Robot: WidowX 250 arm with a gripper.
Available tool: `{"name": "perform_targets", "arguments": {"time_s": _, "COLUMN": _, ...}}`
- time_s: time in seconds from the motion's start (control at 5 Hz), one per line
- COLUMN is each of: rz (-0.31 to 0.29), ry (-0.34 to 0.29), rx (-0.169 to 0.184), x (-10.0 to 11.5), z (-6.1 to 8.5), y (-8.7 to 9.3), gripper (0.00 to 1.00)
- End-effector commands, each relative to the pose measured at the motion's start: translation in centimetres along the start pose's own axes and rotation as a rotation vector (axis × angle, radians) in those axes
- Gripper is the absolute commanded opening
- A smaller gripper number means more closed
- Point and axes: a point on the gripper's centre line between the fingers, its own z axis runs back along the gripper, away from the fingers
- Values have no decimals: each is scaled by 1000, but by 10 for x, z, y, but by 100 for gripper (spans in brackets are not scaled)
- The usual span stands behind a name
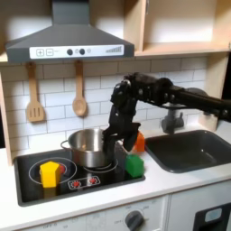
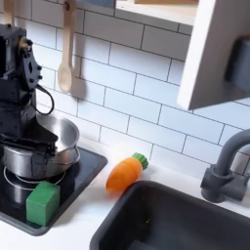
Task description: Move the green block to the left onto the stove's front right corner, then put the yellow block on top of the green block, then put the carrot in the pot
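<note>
I'm hanging my gripper (image 1: 110,143) over the pot (image 1: 90,147); fingers are blurred against the rim, but they're wide open. Green block (image 2: 42,202) is sitting on the stove (image 1: 90,183) at the front corner nearest the sink, w/ nothing touching it. Yellow block (image 1: 50,173) is sitting well apart on the left burner. Prob. light, stiff, smooth — I'm planning to pinch two flat opposite sides. Carrot (image 2: 125,171) is lying on the counter; in the first exterior view my arm is partly covering it.

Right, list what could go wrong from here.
1. The green block sits at the stove's very corner, so stacking the yellow block could push it off.
2. The hand hangs right beside the pot; crossing toward the yellow block could bump it.
3. The carrot may roll into the sink.
</note>
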Motion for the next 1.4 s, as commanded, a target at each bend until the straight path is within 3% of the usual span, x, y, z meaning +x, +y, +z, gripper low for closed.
{"name": "perform_targets", "arguments": {"time_s": 0.0, "rz": 36, "ry": -13, "rx": 9, "x": 21, "z": -2, "y": 15, "gripper": 100}}
{"name": "perform_targets", "arguments": {"time_s": 0.6, "rz": 27, "ry": 49, "rx": 18, "x": 8, "z": -8, "y": 30, "gripper": 100}}
{"name": "perform_targets", "arguments": {"time_s": 1.0, "rz": 70, "ry": 69, "rx": 23, "x": 0, "z": -20, "y": 38, "gripper": 100}}
{"name": "perform_targets", "arguments": {"time_s": 1.2, "rz": 70, "ry": 67, "rx": 20, "x": 1, "z": -19, "y": 37, "gripper": 100}}
